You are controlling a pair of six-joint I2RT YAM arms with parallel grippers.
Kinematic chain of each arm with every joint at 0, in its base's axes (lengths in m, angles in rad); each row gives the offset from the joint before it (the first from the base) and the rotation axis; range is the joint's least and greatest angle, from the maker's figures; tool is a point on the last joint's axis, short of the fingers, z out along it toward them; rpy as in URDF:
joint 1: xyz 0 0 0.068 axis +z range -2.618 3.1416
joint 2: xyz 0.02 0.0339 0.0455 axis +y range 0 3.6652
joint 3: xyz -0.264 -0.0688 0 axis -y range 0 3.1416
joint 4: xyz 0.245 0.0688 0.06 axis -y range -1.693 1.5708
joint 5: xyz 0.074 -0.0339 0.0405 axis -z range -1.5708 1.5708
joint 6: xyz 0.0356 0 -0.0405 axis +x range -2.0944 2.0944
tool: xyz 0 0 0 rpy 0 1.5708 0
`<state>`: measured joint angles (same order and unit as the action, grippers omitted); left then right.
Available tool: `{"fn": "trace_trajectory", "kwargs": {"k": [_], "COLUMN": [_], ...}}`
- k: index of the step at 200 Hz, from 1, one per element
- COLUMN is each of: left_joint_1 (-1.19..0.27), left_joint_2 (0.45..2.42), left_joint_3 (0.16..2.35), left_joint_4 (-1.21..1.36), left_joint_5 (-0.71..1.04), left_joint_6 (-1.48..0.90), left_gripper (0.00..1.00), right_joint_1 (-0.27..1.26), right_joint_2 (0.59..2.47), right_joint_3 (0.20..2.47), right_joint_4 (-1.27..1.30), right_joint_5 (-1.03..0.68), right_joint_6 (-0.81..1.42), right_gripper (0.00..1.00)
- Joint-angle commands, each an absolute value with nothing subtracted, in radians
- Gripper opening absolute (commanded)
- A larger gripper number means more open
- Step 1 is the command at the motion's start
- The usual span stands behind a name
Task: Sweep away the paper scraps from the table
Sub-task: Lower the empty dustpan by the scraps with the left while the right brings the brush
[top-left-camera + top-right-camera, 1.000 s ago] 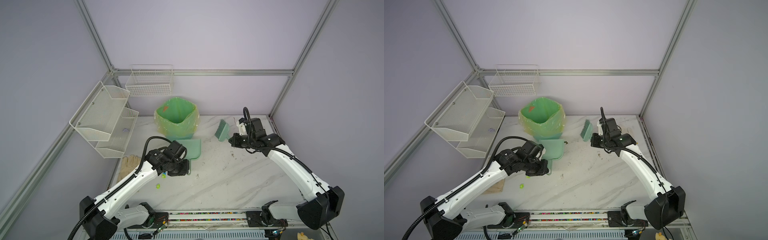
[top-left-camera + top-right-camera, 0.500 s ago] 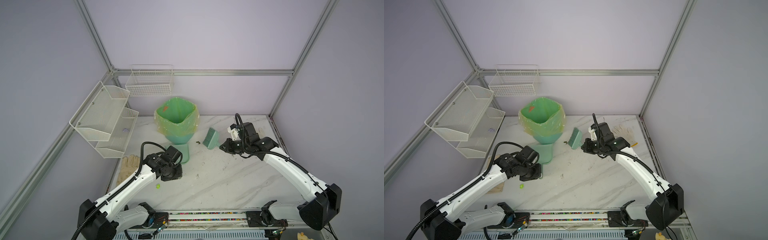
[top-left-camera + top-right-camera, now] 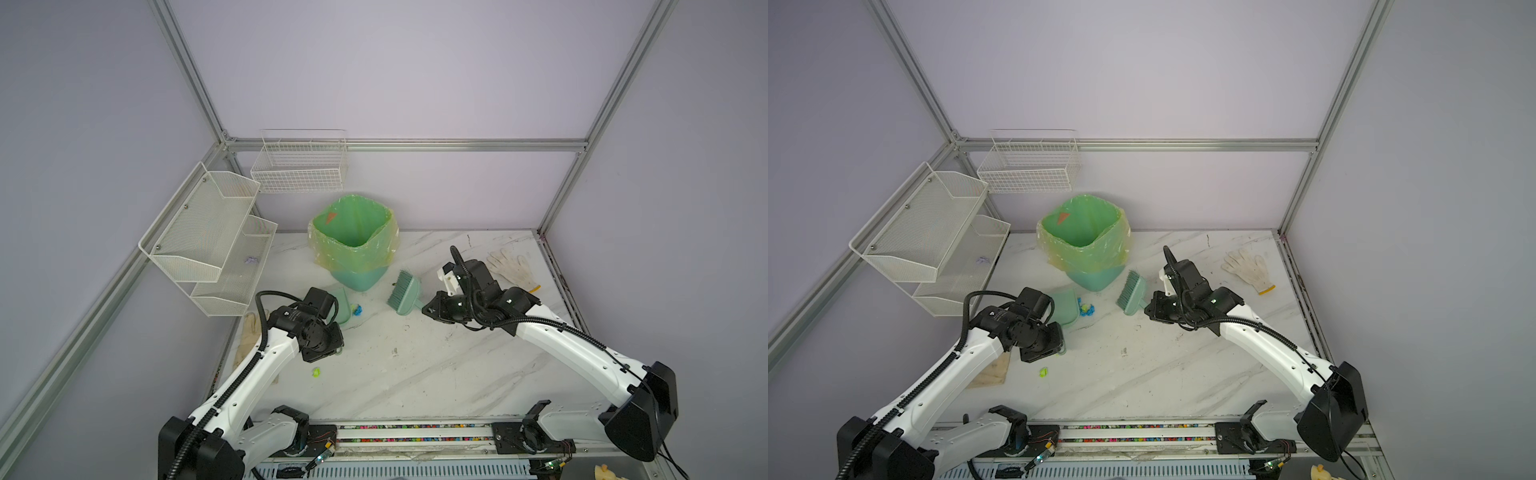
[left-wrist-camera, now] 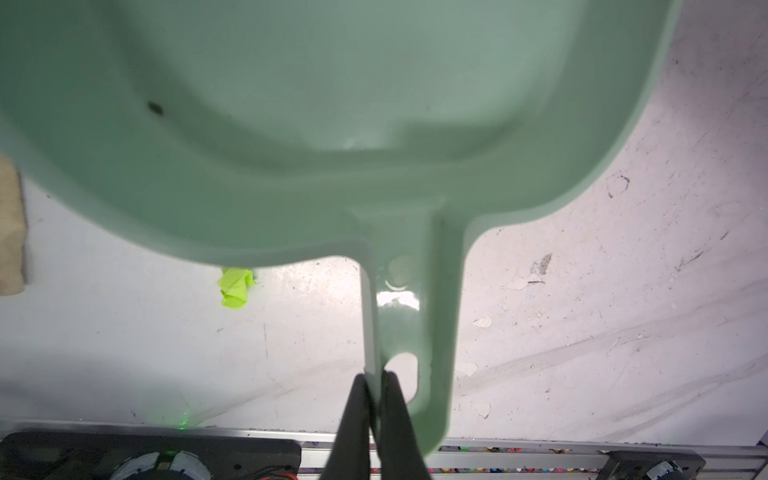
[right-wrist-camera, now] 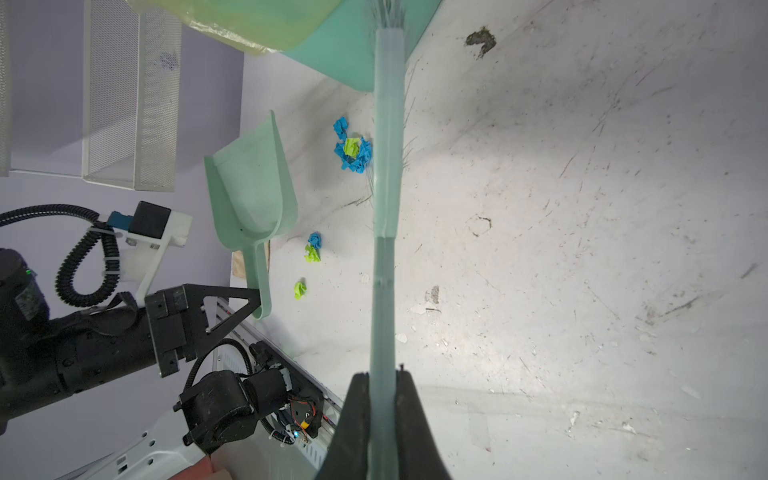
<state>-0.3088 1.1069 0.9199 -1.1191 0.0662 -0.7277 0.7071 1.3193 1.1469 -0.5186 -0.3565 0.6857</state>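
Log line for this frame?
left gripper: jaws shut on dustpan handle | right gripper: jaws shut on brush handle | paper scraps: on table, main cluster between dustpan and brush

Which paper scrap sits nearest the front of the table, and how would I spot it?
Start at the green-lined bin at the back of the table and come forward past the dustpan that the left gripper holds. Just in front of that arm's wrist lies one yellow-green scrap. The other scraps are blue or touch blue ones; this one lies alone.
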Motion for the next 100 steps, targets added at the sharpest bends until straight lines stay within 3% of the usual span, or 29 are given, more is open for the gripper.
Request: {"fn": "trace_trajectory", "kwargs": {"k": [1, 100], "left_joint_1": [-0.263, -0.037], "left_joint_2": [1.105, 1.138], "left_joint_3": [0.946, 0.986], "left_joint_4": [-1.142, -1.152], "left_joint_5": [0.067, 0.090], "left_joint_6": [-0.668, -0.536], "left_gripper": [0.00, 0.00], "right_joint_1": [0.739, 0.882], "right_joint_2": [1.321, 1.589], "right_joint_3": [1.148, 1.254], "right_joint_4": [-0.431, -0.267], "right_joint_5": [-0.350, -0.411], "right_joint_6": [0.749, 0.803], "right_gripper": [0.00, 0.00]}}
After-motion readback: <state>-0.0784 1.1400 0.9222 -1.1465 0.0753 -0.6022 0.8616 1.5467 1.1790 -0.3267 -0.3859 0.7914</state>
